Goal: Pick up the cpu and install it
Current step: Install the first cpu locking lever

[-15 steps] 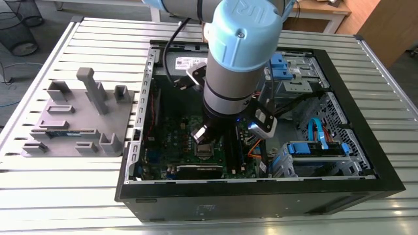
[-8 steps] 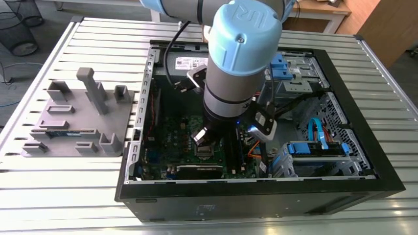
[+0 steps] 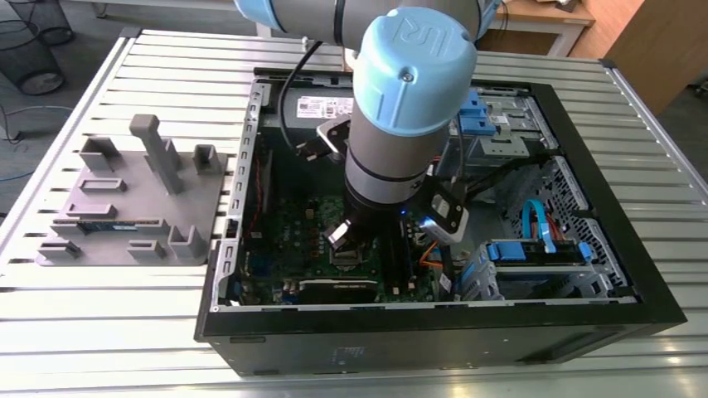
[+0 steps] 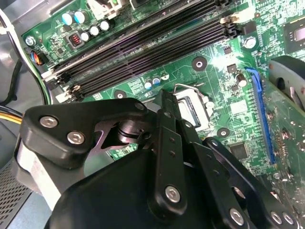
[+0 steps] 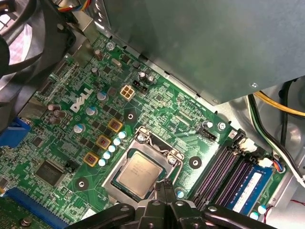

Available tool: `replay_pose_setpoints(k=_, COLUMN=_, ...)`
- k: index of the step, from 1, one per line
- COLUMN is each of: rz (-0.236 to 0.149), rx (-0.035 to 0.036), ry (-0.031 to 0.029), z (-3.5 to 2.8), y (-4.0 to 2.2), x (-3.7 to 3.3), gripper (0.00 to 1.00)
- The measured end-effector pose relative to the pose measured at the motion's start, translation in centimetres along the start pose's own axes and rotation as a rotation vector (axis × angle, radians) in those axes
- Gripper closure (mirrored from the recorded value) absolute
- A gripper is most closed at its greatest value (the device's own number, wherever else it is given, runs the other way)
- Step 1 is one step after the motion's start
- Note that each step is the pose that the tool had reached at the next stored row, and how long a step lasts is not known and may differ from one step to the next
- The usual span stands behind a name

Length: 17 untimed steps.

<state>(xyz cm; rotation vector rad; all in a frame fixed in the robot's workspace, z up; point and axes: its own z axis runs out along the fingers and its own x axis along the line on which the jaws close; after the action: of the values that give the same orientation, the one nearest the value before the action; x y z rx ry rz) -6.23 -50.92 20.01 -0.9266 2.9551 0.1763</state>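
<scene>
1. The gripper [image 5: 164, 191] hangs low over the motherboard inside the open computer case; in both wrist views its two black fingers [image 4: 167, 125] are pressed together with nothing between them.
2. The cpu [image 5: 139, 172] lies flat in its socket just beside the fingertips, silvery top up, apart from the fingers.
3. The socket's metal frame [image 5: 157, 145] surrounds the chip.
4. The green motherboard [image 5: 176, 119] carries black memory slots [image 4: 143, 43] near the socket; one blue memory stick [image 5: 248, 188] sits in a slot.
5. In the exterior view, the computer case [image 3: 443, 332] lies on a slatted metal table [image 3: 111, 332].
6. A grey holder tray [image 3: 133, 207] sits at the exterior view's left, right beside the case.
</scene>
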Motion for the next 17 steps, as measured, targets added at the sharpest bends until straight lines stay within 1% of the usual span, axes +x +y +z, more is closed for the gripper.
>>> replay_pose_setpoints(k=10, rz=0.0, rx=0.0002, ry=0.0001, z=0.16, y=-0.37, x=0.24, gripper=0.89)
replay_pose_setpoints(k=12, rz=0.0, rx=-0.0009, ry=-0.0006, z=0.16, y=-0.44, x=0.27, gripper=0.89)
replay_pose_setpoints(k=14, rz=0.0, rx=-0.0038, ry=-0.0027, z=0.15, y=-0.5, x=0.31, gripper=0.89)
replay_pose_setpoints(k=17, rz=0.0, rx=-0.012, ry=-0.0084, z=0.14, y=-0.59, x=0.36, gripper=0.89)
